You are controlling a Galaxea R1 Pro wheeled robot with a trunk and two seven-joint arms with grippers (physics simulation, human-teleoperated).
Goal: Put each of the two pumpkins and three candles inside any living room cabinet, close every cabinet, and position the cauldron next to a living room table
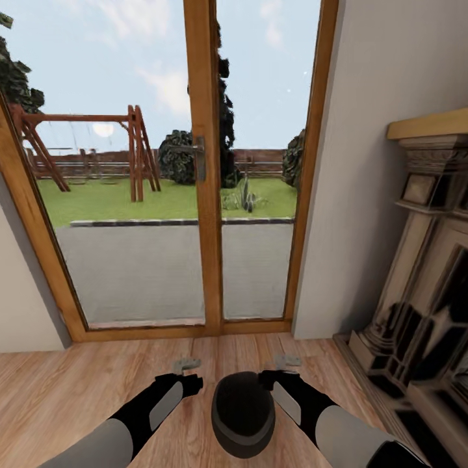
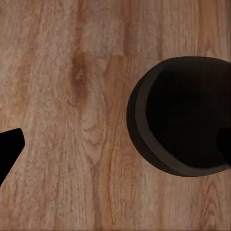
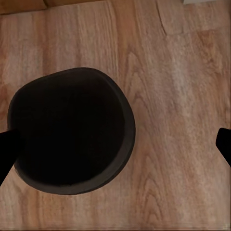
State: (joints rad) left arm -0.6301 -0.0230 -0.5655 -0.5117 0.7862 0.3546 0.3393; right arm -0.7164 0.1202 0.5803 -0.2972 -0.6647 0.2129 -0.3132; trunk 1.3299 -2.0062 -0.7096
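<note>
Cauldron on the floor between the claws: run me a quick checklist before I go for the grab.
1. Cauldron upright, mouth up, on the wooden floor: ok.
2. Cauldron sits between the two arms in the head view: ok.
3. Left claw open: ok, its dark fingers stand wide apart in the left wrist view, one finger well clear of the cauldron's rim.
4. Right claw open: ok, its finger tips sit at opposite edges of the right wrist view.
5. Either claw gripping the rim: not ok, nothing is closed on it.
6. Coffee table within sight for the drop: cannot tell; ahead are the glass patio doors and a fireplace.
</note>
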